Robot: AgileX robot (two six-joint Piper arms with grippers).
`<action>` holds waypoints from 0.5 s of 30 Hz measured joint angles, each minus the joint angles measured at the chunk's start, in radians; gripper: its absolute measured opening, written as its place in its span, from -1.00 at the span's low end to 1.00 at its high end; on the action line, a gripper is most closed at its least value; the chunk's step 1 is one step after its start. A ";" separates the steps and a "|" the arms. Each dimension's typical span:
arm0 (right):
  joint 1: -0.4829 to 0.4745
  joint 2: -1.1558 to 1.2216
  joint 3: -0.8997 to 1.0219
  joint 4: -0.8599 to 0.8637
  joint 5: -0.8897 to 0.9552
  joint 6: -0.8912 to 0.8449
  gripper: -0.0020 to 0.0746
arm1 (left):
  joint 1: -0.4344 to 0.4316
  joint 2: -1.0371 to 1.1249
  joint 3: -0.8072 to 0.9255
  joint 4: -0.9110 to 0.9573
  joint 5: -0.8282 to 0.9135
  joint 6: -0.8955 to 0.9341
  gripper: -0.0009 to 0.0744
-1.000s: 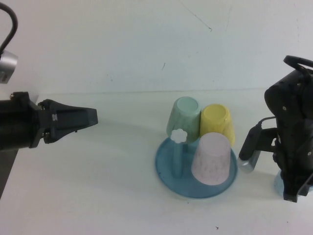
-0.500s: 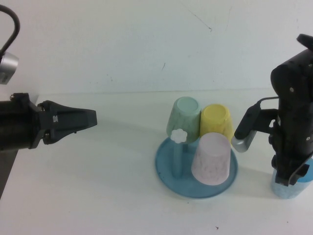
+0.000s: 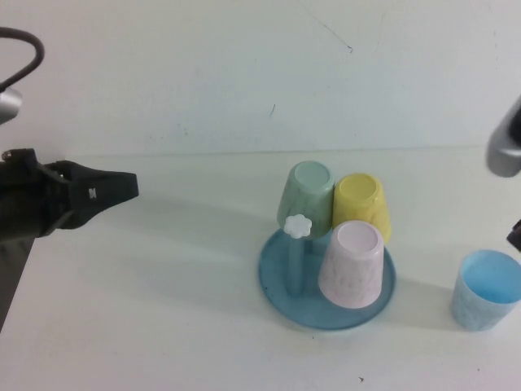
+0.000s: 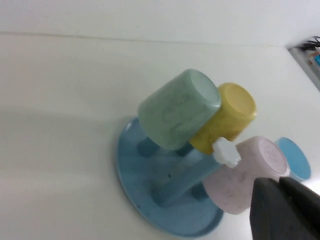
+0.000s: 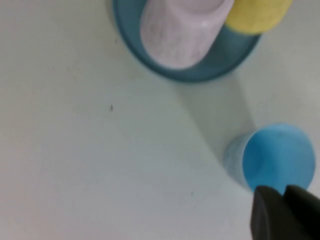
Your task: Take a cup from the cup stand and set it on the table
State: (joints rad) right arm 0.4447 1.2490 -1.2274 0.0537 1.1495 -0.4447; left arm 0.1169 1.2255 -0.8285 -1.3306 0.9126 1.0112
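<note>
The light blue cup point(image 3: 486, 290) is found standing upright, mouth up, on the white tabletop point(image 3: 163, 326), near the right side of the cup stand point(image 3: 277, 273) and apart from it. The cup is a tapered plastic tumbler with a faintly speckled outer wall and a smooth blue interior; it is touched by nothing.

The cup stand is noted as a round, shallow blue plastic dish with upright blue pegs. One bare peg is capped by a white flower-shaped knob point(image 3: 299, 226). Three tumblers of the same tapered form are hung mouth down on other pegs: a pale green cup point(image 3: 308, 194) at the rear left, a yellow cup point(image 3: 362, 205) at the rear right, and a pink speckled cup point(image 3: 352, 264) at the front.

The left tool point(image 3: 122, 186) is held above the tabletop at the left, well apart from the stand, pointed toward it; its dark fingers appear closed together with nothing between them.

The right tool point(image 5: 282, 197) is seen in the right wrist view and at the right edge of the high view, raised well above the blue cup; its two dark fingertips are parted by a narrow gap and hold nothing.
</note>
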 joint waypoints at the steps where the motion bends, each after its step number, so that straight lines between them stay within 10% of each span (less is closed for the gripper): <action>1: 0.000 -0.056 0.031 0.010 -0.041 0.000 -0.83 | 0.000 -0.011 0.000 0.014 -0.033 -0.006 -0.98; 15: 0.000 -0.723 0.648 0.372 -0.703 -0.243 -0.95 | 0.000 -0.477 0.009 0.490 -0.247 -0.216 -0.98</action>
State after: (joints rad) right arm 0.4447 0.5258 -0.5796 0.4261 0.4467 -0.6876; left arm 0.1169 0.7488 -0.8196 -0.8403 0.6654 0.7951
